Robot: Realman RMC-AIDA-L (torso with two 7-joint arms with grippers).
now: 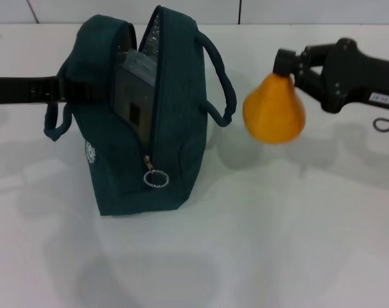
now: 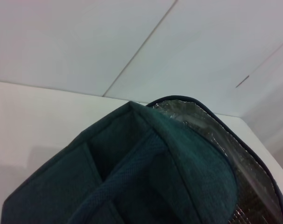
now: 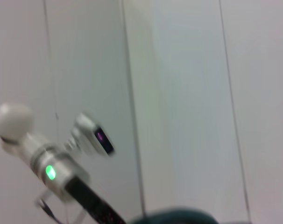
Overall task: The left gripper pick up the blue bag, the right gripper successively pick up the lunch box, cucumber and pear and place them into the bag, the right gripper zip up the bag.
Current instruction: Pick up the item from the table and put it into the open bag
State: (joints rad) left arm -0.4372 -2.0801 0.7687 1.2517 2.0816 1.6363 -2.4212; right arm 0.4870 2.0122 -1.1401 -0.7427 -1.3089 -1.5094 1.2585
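The blue bag (image 1: 175, 128), a dark teal one, stands upright on the white table with its top unzipped and its silver lining (image 2: 225, 144) showing. A grey lunch box (image 1: 133, 90) stands inside it. My left gripper (image 1: 61, 90) reaches in from the left and is shut on the bag's upper left side; in the left wrist view the bag (image 2: 179, 177) fills the lower half. To the right of the bag, in the air, my right gripper (image 1: 285, 69) is shut on the narrow top of the yellow-orange pear (image 1: 275, 112). The cucumber is out of view.
The zip pull ring (image 1: 156, 178) hangs low on the bag's front edge. One carrying handle (image 1: 221, 83) arches toward the pear. The white table (image 1: 278, 244) spreads in front and to the right. The right wrist view shows the wall, my left arm with a green light (image 3: 50, 172) and the bag's rim (image 3: 179, 217).
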